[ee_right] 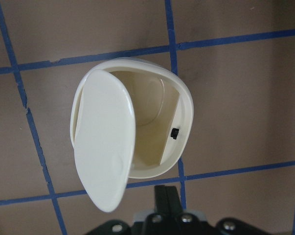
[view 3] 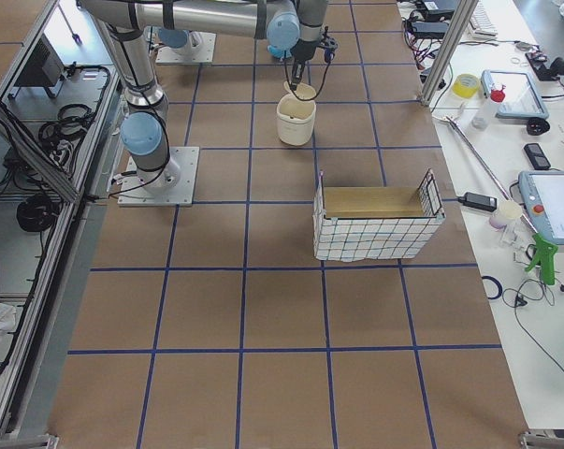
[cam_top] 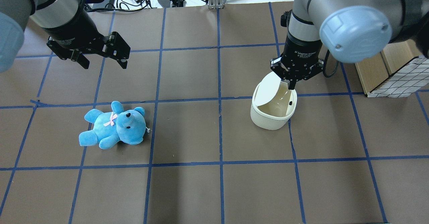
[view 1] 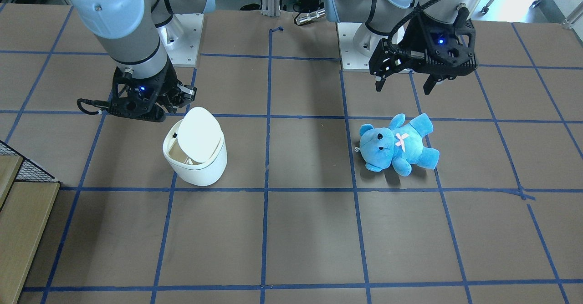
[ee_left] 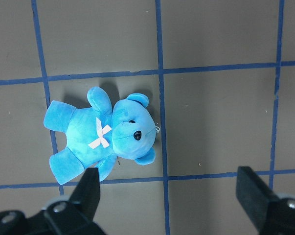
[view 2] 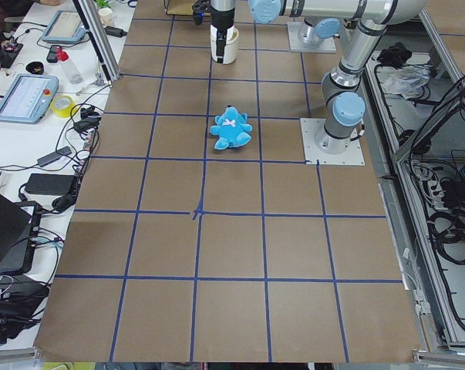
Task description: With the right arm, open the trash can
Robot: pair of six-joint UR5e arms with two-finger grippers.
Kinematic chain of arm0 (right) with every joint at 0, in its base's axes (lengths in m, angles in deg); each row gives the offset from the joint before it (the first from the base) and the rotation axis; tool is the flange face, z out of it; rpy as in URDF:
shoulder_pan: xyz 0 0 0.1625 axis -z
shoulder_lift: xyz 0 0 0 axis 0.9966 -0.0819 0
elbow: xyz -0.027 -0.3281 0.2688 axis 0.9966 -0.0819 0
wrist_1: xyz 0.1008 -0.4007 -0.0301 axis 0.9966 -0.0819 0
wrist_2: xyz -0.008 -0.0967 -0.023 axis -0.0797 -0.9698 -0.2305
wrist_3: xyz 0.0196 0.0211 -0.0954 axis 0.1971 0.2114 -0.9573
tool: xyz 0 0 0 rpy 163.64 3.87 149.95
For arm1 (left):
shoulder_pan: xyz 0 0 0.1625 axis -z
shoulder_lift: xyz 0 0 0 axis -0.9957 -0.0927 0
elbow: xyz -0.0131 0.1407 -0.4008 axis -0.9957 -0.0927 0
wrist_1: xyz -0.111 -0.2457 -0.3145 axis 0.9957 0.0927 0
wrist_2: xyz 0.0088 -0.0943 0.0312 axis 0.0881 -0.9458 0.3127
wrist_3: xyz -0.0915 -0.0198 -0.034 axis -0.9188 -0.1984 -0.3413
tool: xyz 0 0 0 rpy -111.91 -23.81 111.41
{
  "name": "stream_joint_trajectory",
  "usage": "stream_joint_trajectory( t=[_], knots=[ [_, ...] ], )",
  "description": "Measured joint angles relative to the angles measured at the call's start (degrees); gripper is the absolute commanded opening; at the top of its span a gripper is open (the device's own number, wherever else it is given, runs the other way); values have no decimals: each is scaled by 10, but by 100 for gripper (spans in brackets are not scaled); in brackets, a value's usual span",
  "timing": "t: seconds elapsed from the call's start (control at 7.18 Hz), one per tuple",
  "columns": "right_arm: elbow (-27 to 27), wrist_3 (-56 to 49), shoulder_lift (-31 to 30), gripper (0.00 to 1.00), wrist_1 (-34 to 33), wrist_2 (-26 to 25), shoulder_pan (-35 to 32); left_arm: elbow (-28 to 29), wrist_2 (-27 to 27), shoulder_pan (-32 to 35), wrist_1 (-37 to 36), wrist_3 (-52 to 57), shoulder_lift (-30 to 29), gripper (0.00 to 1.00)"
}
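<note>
From overhead, the brown surface (cam_top: 187, 190) is taped into a blue grid, and cables lie beyond its far edge. The white trash can (cam_top: 269, 118) stands upright on the right half. Its lid (cam_top: 268, 90) is tipped up along its left side, and a small black catch (cam_top: 291, 101) sits on the opposite rim. The right tool (cam_top: 292, 85) has its fingers pressed together and points down close over the can's far rim; whether it touches the rim cannot be told. The left tool (cam_top: 104, 63), fingers spread apart, hovers near a blue teddy bear (cam_top: 114, 125), well apart from the can. A wire basket (cam_top: 399, 78) sits at the right edge.

In the front view the lid leans steeply, with the right tool just beside it on the robot's side.

In the right side view the basket shows a tan lining, and a white bench (view 3: 520, 150) runs alongside the surface. The right tool hangs directly above the can.

The right wrist view looks into the can, where the cream walls and floor are open to sight. The closed fingers sit at the bottom edge of the frame.

In the left wrist view the teddy bear lies face up beyond the parted fingers.
</note>
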Motion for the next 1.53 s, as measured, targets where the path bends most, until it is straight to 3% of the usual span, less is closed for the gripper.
stream_joint_trajectory(
  t=[0.14, 0.28, 0.42, 1.11, 1.53],
  knots=[
    [-31, -3, -1, 32, 35, 0, 1, 0, 0, 0, 0, 0, 0, 100],
    [-48, -15, -3, 81, 50, 1, 2, 0, 0, 0, 0, 0, 0, 100],
    [-56, -41, -8, 100, 53, 2, 3, 0, 0, 0, 0, 0, 0, 100],
    [-72, -190, -23, 100, 44, 32, 57, 0, 0, 0, 0, 0, 0, 100],
    [-67, -167, -44, 100, 17, 30, 60, 0, 0, 0, 0, 0, 0, 100]
  ],
)
